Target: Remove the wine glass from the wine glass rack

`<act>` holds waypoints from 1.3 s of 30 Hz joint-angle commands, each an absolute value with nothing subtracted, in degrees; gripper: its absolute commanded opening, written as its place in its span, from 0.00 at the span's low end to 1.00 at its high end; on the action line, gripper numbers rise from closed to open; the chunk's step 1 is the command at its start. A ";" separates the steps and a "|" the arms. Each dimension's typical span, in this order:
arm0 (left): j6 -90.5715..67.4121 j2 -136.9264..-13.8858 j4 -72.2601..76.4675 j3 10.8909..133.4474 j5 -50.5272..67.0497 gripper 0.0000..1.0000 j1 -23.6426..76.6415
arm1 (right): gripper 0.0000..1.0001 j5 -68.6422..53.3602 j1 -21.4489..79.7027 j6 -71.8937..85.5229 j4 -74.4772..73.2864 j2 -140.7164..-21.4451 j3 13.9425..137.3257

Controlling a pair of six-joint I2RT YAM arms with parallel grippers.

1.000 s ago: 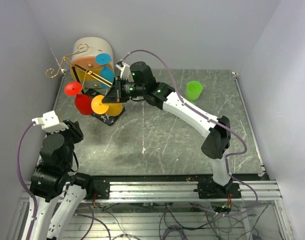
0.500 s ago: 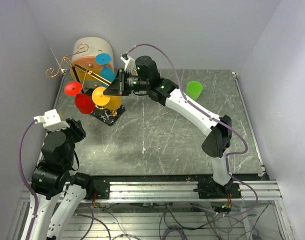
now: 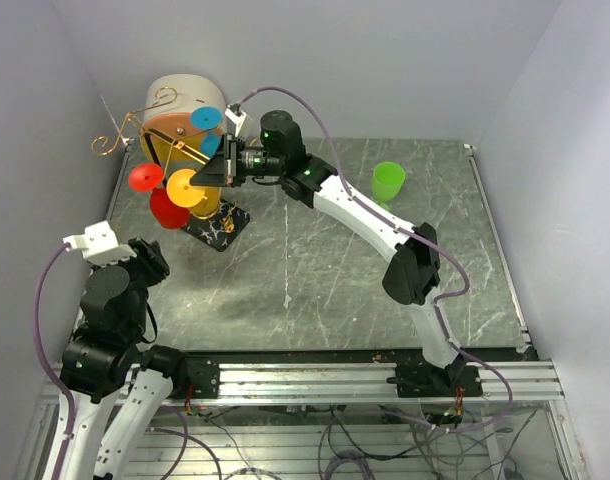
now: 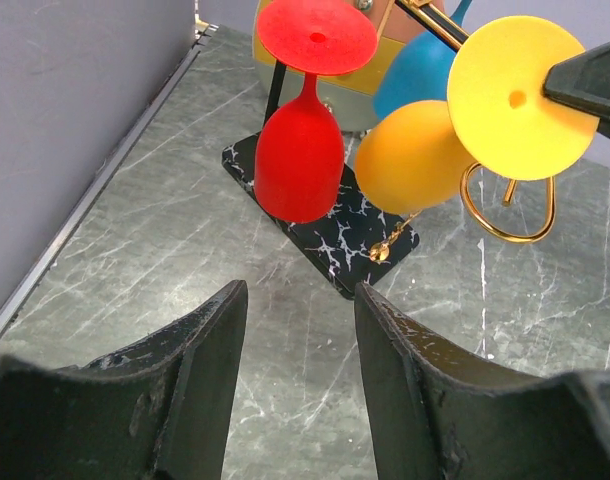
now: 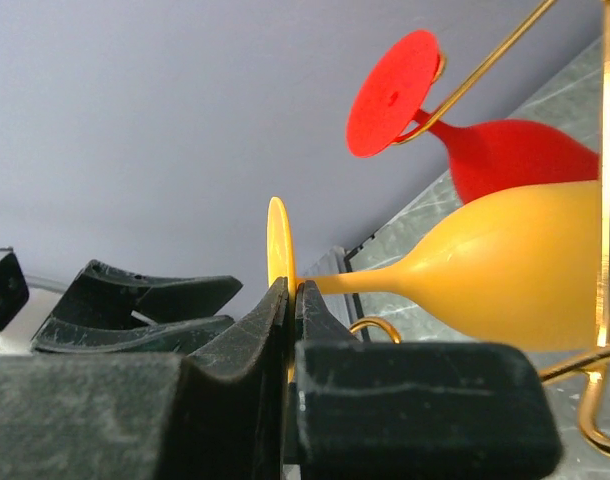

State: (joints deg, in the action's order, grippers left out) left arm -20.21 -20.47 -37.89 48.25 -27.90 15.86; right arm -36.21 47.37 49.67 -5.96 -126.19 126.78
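The gold wire wine glass rack [image 3: 135, 125] stands on its black speckled base [image 3: 218, 229] at the table's back left. Red [image 3: 166, 207] and blue [image 3: 214, 146] wine glasses hang upside down on it. My right gripper [image 3: 211, 171] is shut on the foot disc of the yellow wine glass [image 3: 206, 203], seen edge-on in the right wrist view [image 5: 279, 250]. The yellow bowl [image 5: 515, 265] is next to a gold rail [image 5: 607, 200]; I cannot tell whether the stem sits between rails. My left gripper [image 4: 300, 340] is open and empty, before the base [image 4: 335, 240], red glass [image 4: 300, 160] and yellow glass [image 4: 410, 160].
A cream drum with an orange face [image 3: 185, 100] stands right behind the rack. A green cup [image 3: 388, 182] stands at the back right. Grey walls close in the table on the left, back and right.
My right gripper has moved left and towards the back with the yellow glass's foot in it; the glass moved along with it. The left arm has barely shifted.
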 commanded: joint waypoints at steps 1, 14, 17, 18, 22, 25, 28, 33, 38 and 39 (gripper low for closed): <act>-20.98 -19.62 -37.58 48.06 -29.53 0.58 16.00 | 0.00 -41.19 48.01 52.51 0.25 -126.26 128.14; -21.08 -19.75 -37.70 48.04 -29.44 0.57 15.95 | 0.00 -40.08 48.96 50.45 0.05 -120.51 125.95; -21.05 -19.76 -37.71 48.05 -29.42 0.57 15.97 | 0.00 -40.14 48.87 49.66 0.28 -118.94 126.04; -21.01 -19.70 -37.71 48.06 -29.36 0.57 15.98 | 0.00 -40.31 48.88 49.39 0.43 -118.45 126.30; -21.09 -19.78 -37.79 48.06 -29.44 0.57 15.97 | 0.00 -40.25 48.84 47.13 1.14 -116.09 126.97; -20.91 -19.65 -37.64 48.04 -29.29 0.57 15.99 | 0.00 -38.67 48.86 42.34 1.23 -111.20 125.52; -20.60 -19.63 -37.05 47.90 -28.63 0.58 15.99 | 0.00 -34.60 48.92 33.73 0.18 -103.78 119.81; -23.61 -21.35 -35.88 49.03 -22.82 0.60 16.00 | 0.00 -15.29 51.18 9.82 -3.44 -85.34 100.75; -37.36 -26.46 -29.90 50.79 -4.31 0.72 16.00 | 0.00 8.39 55.78 -10.42 1.09 -68.93 77.23; -40.64 -28.20 -27.38 51.34 -0.11 0.73 16.00 | 0.00 12.47 56.70 -12.81 0.99 -67.15 74.18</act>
